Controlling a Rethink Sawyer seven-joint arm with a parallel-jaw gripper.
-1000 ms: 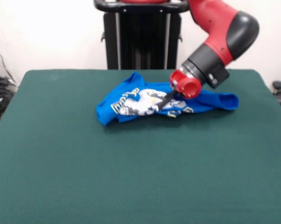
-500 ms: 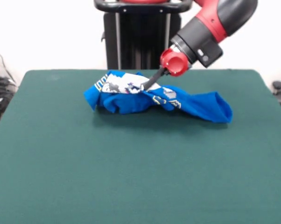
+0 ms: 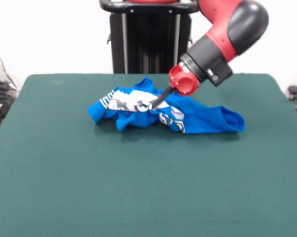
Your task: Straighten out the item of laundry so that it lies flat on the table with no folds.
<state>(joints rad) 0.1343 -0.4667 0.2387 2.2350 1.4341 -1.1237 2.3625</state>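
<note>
The near part of the green table (image 3: pixel 138 187) is bare cloth. Farther back, toward the far edge and slightly right of centre, the blue T-shirt (image 3: pixel 198 118) lies crumpled and folded, its white print showing at its left end. The gripper (image 3: pixel 151 104) reaches down into the shirt's middle, its black fingers pinching a fold of fabric there.

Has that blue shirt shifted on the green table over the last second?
Yes. The T-shirt has slid toward the picture's left: its left end now lies further left relative to the black pedestal behind, dragged by the gripper.
</note>
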